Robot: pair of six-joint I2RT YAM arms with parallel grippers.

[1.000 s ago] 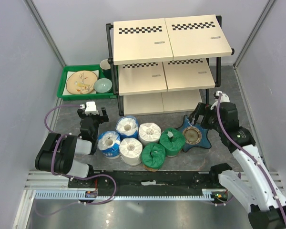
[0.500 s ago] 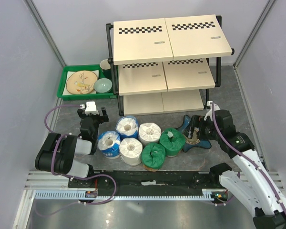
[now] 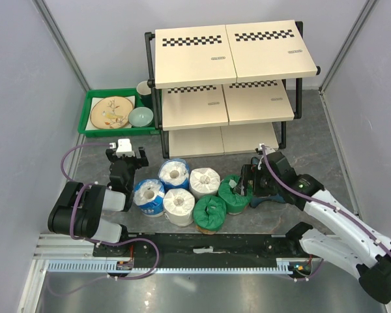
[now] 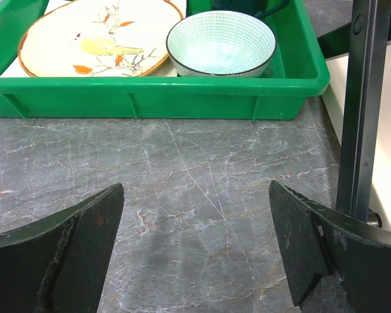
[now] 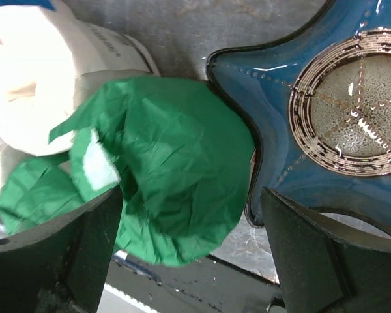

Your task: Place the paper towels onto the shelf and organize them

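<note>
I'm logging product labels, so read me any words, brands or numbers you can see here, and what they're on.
Nothing can be read.
Small dark marks on the shelf boards: too small to read.
Grey print on a white paper towel roll: too blurred to read.

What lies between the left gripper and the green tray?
Nothing stands there. The left wrist view shows only bare grey table between the open left gripper and the green tray.

Left pincer (image 4: 195, 208) spread; green tray (image 4: 156, 91) ahead holds plate (image 4: 98, 32), bowl (image 4: 220, 42)
</note>
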